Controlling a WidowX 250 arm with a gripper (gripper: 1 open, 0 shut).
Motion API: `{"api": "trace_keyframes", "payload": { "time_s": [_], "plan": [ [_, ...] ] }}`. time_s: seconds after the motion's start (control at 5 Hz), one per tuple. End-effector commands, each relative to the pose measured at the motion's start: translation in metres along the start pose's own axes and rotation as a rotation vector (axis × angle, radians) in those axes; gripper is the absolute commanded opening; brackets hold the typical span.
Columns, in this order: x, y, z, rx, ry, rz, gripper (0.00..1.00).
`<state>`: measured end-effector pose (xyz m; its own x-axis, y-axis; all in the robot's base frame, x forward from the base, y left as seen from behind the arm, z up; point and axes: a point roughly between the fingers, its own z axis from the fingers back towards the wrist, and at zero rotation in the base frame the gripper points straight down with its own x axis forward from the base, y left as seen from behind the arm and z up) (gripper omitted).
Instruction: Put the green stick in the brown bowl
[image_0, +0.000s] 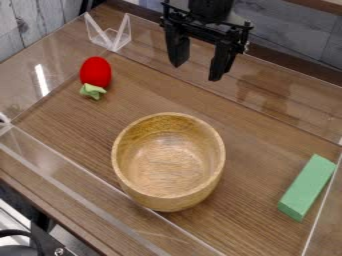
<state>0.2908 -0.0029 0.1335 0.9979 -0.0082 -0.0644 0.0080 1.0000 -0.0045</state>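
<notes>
The fingers hang over the far part of the wooden worktop, pointing down, spread wide with nothing between them. The green stick lies flat on the worktop at the right side, close to the clear wall there, well apart from the fingers. The brown bowl stands upright in the near middle, left of the stick and not touching it; its inside looks bare. A red strawberry toy with green leaves lies at the far left, well apart from the bowl.
</notes>
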Motion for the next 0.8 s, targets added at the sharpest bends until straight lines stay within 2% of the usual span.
{"api": "trace_keyframes", "payload": {
  "time_s": [0.0, 0.2, 0.6],
  "plan": [
    [-0.003, -0.01, -0.008, -0.011, 0.025, -0.009, 1.0],
    [-0.004, -0.049, -0.018, -0.035, 0.027, -0.041, 1.0],
    [-0.009, -0.121, -0.034, -0.06, -0.002, -0.081, 1.0]
  ]
}}
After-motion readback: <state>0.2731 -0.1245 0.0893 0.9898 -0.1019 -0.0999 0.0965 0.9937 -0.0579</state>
